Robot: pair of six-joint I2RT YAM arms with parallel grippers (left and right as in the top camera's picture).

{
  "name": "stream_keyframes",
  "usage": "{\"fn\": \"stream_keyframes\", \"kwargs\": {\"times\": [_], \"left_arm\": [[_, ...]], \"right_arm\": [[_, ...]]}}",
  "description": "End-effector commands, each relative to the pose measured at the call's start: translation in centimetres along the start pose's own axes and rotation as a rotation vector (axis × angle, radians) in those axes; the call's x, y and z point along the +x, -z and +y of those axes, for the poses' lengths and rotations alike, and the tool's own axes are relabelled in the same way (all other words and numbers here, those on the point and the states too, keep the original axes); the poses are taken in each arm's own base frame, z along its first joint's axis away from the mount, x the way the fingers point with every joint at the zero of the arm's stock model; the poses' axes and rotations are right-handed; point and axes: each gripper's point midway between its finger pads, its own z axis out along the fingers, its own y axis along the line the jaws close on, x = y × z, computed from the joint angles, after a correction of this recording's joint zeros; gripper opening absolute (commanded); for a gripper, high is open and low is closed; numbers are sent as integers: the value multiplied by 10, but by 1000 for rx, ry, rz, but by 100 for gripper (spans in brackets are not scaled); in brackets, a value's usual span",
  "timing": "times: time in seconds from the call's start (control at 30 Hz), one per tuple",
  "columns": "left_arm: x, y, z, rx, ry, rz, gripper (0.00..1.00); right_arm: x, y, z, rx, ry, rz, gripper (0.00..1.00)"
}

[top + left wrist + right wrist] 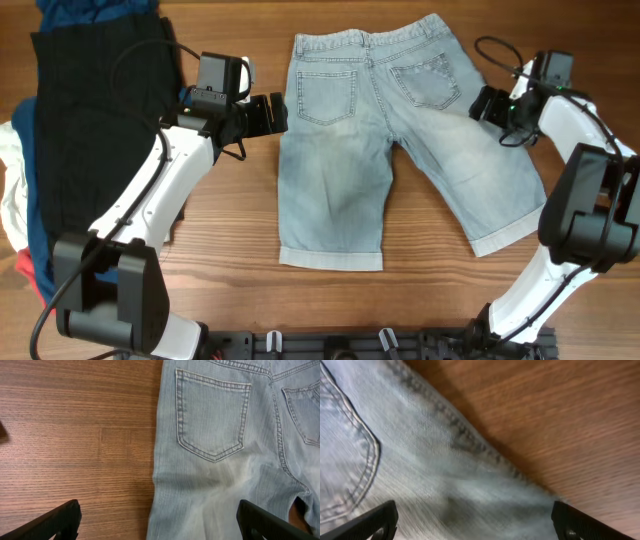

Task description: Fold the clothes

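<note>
1. Wooden table (420, 300), from overhead: one pair of shorts (340, 170) lies flat at mid-table, back up, with two pockets and two legs spread apart. One black garment (90, 120) lies on a pile at the left edge. The left gripper (274, 113) sits just beside the shorts' left side seam, and the right gripper (483, 103) is at their right seam. Bare wood shows in front.
2. Left wrist: two fingers (57, 521) are spread wide and straddle the shorts' left edge.
3. Right wrist: two fingers (370, 522) are spread wide over the denim edge, with wood beyond it.
</note>
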Motion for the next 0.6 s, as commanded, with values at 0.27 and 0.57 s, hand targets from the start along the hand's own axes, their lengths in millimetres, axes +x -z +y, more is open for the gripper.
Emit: {"fn": "stream_keyframes", "kwargs": {"times": [0.27,0.57], "left_arm": [[-14,2,48,-96,78,-35,100],[-21,12,95,-143,177,-45,100]], "right_arm": [[30,136,161,-340,241,218,100],[172,91,178,58,294,472,92]]}}
